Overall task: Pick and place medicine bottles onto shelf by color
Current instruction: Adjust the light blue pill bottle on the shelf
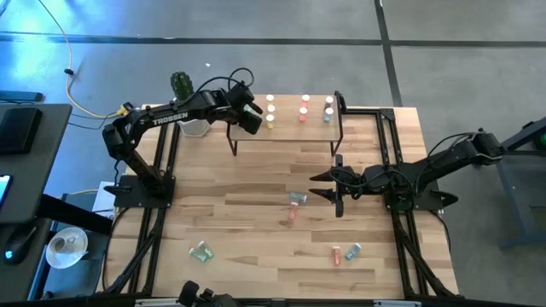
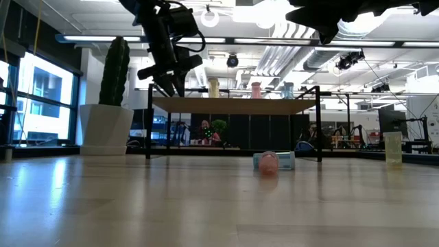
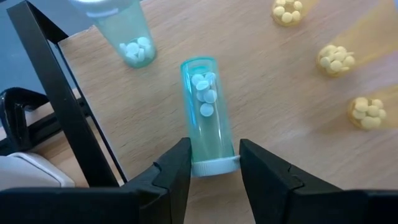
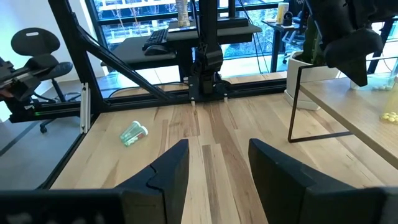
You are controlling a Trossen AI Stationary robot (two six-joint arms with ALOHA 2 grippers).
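Medicine bottles stand in three short rows on the shelf [image 1: 290, 128]: a yellow group [image 1: 270, 111] nearest the cactus pot [image 1: 189, 126], a pink-red group [image 1: 304, 109] in the middle, and a pale bluish group [image 1: 328, 108] at the far end from the pot. At the pot end of the shelf, beside the yellow group, a teal bottle [image 3: 208, 118] is held tilted by its white cap in the left gripper [image 3: 214, 168]; a second teal bottle [image 3: 127, 34] stands just beyond it by the shelf's corner. The left gripper hovers over that end of the shelf, its fingers [image 3: 171, 177] slightly parted on either side of the tilted bottle's cap. They pinch the cap from both sides.

Below the shelf, on the bare tabletop [image 1: 239, 222], more bottles lie loose: a teal one [image 1: 297, 198] and a pink one [image 1: 292, 215] close to the shelf's front, a green one [image 1: 201, 251] farther off on the pot's side, and a pink and a bluish one together [image 1: 345, 253] farther off on the other side.

The right gripper [image 1: 326, 186] hangs over the table just in front of the shelf's far leg, jaws apart and empty.
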